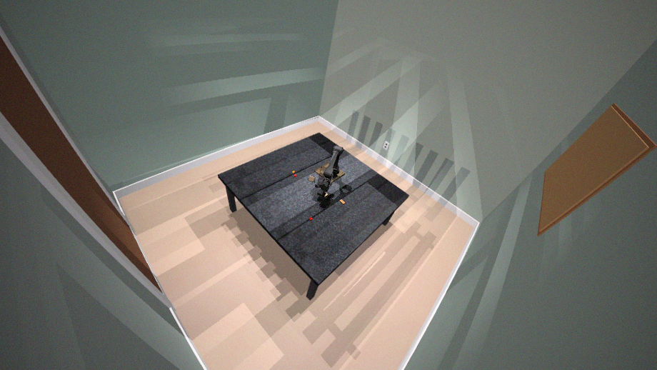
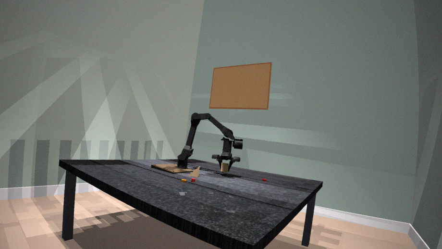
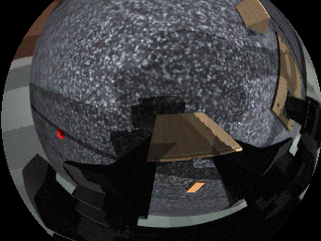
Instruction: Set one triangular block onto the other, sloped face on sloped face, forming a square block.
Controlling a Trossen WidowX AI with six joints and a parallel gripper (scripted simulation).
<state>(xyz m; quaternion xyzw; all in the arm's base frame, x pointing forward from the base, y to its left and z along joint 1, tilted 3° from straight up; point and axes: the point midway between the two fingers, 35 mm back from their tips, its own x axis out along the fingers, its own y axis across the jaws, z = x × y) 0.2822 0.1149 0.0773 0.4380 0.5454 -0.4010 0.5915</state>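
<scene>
My gripper is shut on a tan triangular block, with one finger on each side. The held block is low over the dark table; any small gap under it is hard to judge. The other triangular block stands on the table near the arm's base, its pointed top up in the exterior view. The two blocks are apart. The fingers partly hide the held block's sides.
The arm's wooden base plate is close to the standing block. A red piece and a yellow-orange piece lie beyond it. Another red piece and an orange piece lie elsewhere.
</scene>
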